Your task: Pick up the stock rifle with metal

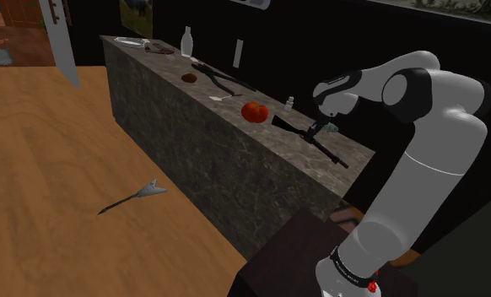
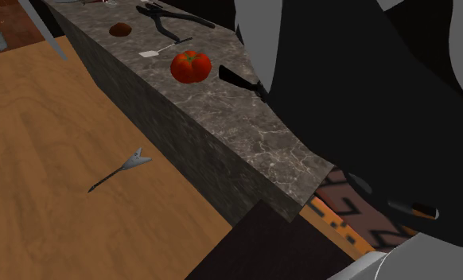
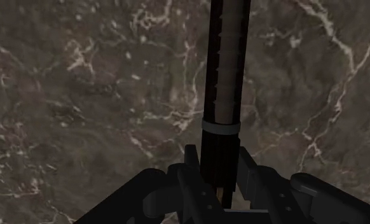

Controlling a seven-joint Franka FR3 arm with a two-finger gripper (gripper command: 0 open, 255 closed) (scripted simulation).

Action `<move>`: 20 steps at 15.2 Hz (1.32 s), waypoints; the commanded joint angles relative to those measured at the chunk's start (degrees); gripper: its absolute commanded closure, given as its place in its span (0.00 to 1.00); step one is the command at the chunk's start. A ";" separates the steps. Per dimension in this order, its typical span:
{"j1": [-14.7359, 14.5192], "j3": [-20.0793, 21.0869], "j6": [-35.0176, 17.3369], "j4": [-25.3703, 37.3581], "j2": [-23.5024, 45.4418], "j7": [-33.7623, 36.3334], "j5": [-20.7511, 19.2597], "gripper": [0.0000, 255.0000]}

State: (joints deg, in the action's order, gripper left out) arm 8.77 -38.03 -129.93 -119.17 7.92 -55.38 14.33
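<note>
A long dark rifle (image 1: 332, 153) lies along the near end of the dark marble counter (image 1: 193, 143). My black gripper (image 1: 314, 131) comes down on its middle from above. In the wrist view the gripper (image 3: 219, 181) is shut on the rifle (image 3: 228, 76): its fingers (image 3: 191, 168) clasp the dark barrel just behind a pale metal band. From there the barrel runs straight away over the marble. In the second exterior view the arm hides most of the gun, leaving its dark end (image 2: 238, 79) showing beside the tomato.
A red tomato (image 1: 254, 110) sits close to the rifle's far end. Farther along the counter are another dark gun-like thing (image 1: 223, 78), a pale bottle (image 1: 186, 42), a plate (image 1: 130, 41) and a small vial (image 1: 289, 103). A dart-like thing (image 1: 134, 197) lies on the wooden floor.
</note>
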 commanded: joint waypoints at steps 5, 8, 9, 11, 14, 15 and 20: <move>-0.01 0.01 -0.02 -0.03 0.02 -0.02 0.02 1.00; -0.07 -0.07 0.55 0.30 -0.34 0.29 -0.37 1.00; -0.16 -0.16 1.20 0.65 -0.78 0.65 -0.83 1.00; -0.32 -0.32 2.52 1.38 -1.64 1.36 -1.72 1.00; -0.51 -0.48 4.54 2.57 -2.82 2.35 -2.93 1.00; -0.57 -0.52 5.22 3.00 -3.19 2.65 -3.31 1.00; -0.78 -0.63 8.68 5.32 -4.82 4.03 -4.92 1.00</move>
State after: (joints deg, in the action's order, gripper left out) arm 7.96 -38.59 -121.76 -114.13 3.42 -51.44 9.68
